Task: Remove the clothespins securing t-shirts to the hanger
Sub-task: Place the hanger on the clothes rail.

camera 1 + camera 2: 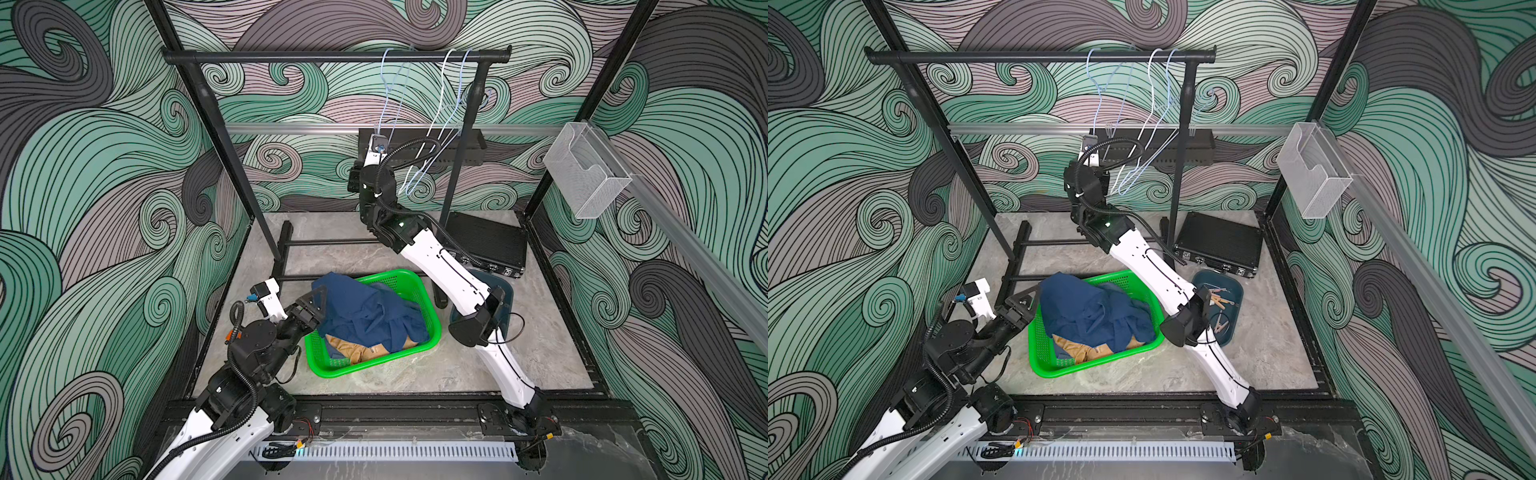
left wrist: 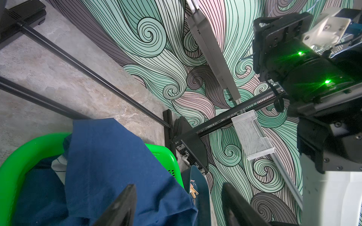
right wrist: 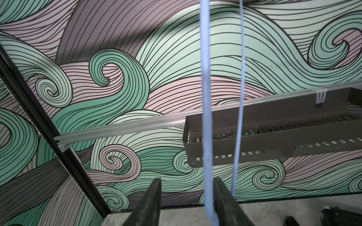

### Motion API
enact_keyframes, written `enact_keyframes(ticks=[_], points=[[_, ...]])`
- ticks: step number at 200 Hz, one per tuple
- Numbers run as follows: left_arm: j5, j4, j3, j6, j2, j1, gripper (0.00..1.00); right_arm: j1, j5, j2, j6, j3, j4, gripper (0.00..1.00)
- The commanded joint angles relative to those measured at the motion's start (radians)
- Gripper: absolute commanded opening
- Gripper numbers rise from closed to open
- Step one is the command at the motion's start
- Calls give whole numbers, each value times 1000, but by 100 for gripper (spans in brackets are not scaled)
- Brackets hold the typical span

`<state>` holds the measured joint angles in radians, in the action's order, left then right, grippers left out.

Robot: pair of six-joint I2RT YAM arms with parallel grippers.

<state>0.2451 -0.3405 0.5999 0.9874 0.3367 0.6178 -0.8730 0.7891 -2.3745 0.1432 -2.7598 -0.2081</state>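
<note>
Three bare wire hangers hang on the black rack rail [image 1: 332,56]; the left one [image 1: 388,89] is pale blue. My right gripper [image 3: 187,180] is raised to it and open, with the blue hanger wire [image 3: 205,117] between the jaws, close to one finger [image 3: 221,193]. The t-shirts lie heaped in a green basket [image 1: 432,332]: a blue one [image 1: 365,311] on top, a mustard-tan one [image 1: 357,351] beneath. Several clothespins [image 1: 1219,297] lie in a dark teal tray [image 1: 1235,316]. My left gripper [image 2: 179,185] hovers open and empty over the basket's left end [image 1: 320,299].
A black ribbed case [image 1: 486,245] lies at the back right of the floor. The rack's base bars [image 1: 324,243] cross behind the basket. A mesh holder [image 1: 586,174] hangs on the right wall rail, and a dark slotted tray [image 3: 274,127] on the back wall rail.
</note>
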Motion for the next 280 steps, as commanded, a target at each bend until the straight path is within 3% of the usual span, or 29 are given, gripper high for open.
enact_keyframes(ticks=[1,37,89,98,113,181,280], points=[[20,-2,5,4,-10,3,69,-14,51,65,-23,37,7,56],[16,-3,8,4,-10,3,68,-37,127,118,-47,123,37,73],[7,-11,12,4,-10,3,68,-64,229,180,-68,210,69,83],[6,-15,13,4,-10,3,68,-67,233,195,-68,232,74,91],[1,-22,17,4,-8,3,68,-74,239,220,-70,274,86,95],[-11,-37,28,2,-7,3,68,-122,274,347,-180,506,242,99],[2,-35,48,-33,7,3,69,-217,305,589,-202,901,358,99]])
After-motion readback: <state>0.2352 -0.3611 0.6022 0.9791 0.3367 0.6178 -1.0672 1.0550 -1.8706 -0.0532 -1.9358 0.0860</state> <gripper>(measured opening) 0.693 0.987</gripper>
